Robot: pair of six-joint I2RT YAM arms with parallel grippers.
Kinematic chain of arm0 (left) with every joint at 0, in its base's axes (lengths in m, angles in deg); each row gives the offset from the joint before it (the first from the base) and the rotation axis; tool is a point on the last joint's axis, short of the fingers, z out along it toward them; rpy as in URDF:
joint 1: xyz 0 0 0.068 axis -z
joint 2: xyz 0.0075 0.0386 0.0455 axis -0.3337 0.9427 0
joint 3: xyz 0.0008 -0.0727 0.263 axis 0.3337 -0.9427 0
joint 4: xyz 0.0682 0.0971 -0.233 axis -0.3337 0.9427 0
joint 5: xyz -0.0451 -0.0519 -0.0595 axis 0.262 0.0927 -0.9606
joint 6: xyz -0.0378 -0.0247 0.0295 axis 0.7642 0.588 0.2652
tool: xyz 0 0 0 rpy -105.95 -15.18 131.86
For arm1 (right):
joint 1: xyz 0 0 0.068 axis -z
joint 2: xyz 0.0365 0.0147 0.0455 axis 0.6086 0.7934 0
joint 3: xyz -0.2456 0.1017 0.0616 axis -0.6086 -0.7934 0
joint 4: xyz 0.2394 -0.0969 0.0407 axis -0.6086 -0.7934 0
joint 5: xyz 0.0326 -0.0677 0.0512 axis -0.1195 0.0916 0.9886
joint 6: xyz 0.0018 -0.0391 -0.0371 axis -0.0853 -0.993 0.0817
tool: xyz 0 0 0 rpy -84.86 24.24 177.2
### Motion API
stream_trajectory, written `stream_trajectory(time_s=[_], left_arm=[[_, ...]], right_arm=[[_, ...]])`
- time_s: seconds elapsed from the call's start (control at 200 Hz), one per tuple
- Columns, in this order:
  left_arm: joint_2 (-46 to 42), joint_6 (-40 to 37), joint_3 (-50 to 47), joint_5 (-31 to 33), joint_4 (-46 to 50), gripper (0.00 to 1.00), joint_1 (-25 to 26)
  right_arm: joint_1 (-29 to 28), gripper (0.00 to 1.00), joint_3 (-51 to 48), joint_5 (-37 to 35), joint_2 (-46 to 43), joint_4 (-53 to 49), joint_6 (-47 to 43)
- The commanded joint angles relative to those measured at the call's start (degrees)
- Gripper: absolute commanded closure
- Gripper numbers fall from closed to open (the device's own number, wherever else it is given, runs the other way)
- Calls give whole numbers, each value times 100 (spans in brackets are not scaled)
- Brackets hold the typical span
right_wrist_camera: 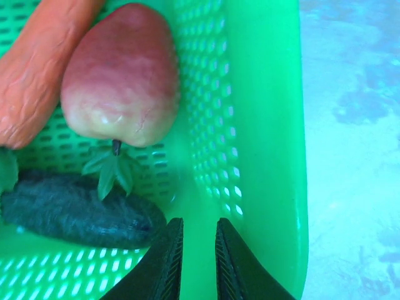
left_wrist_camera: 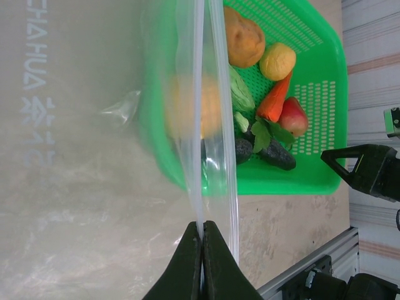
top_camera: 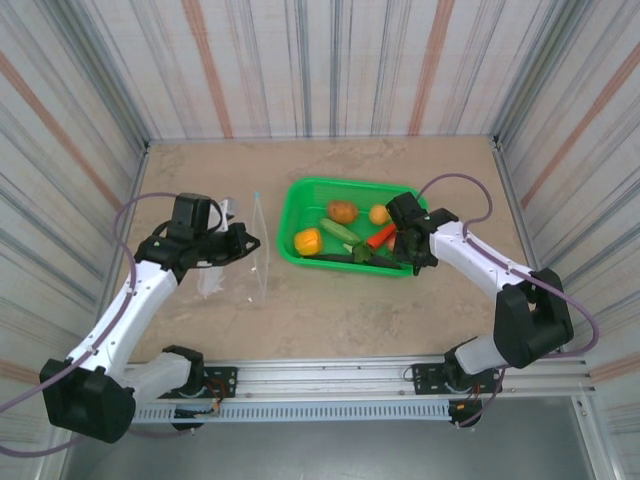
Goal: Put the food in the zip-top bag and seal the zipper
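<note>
My left gripper (left_wrist_camera: 202,228) is shut on the mouth edge of the clear zip-top bag (left_wrist_camera: 94,156), pinching one pale zipper (left_wrist_camera: 199,94) strip; the other strip (left_wrist_camera: 220,125) runs just beside it. From above, the bag (top_camera: 215,280) hangs at the left gripper (top_camera: 245,243), left of the basket. The food lies in the green basket (top_camera: 300,195): orange pepper (top_camera: 308,241), potato (top_camera: 342,211), orange (top_camera: 379,214), carrot (top_camera: 381,236), cucumber (top_camera: 340,232). My right gripper (right_wrist_camera: 199,228) hovers narrowly open and empty over the basket's corner, beside the apple (right_wrist_camera: 119,75) and eggplant (right_wrist_camera: 75,215).
The green mesh basket (right_wrist_camera: 269,125) has a raised rim close to the right fingers. Striped walls enclose the table on three sides. Bare tabletop (top_camera: 350,310) lies between the basket and the metal rail (top_camera: 330,375) at the near edge.
</note>
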Motion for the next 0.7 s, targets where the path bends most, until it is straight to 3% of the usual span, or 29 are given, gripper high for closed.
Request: stream_trajectory(time_s=[0.0,0.175,0.311,0.371,0.461,0.511,0.631,0.696], left_arm=[[-131,-106,132,-14,171,100,-50],[-125,-155,112,-82,182,100,-61],[-48,16,-46,-682,-250,100,-59],[-16,190,-185,-1073,-621,100,-60],[30,396,-328,-1501,-1056,100,-50],[54,411,-335,-1602,-1115,100,-41],[86,273,-263,-1651,-1003,100,-28],[79,203,-226,-1603,-900,100,-30]], right_arm=[[204,80,-124,-1068,-104,-426,704],[912,84,168,-1757,-166,-463,431],[617,77,487,-527,-372,58,-587],[342,59,480,149,-593,479,-923],[-98,42,578,952,-672,878,-1130],[-318,29,669,1172,-530,960,-1125],[-699,14,1088,1687,192,781,-1178],[-922,1,1259,1732,527,754,-1223]])
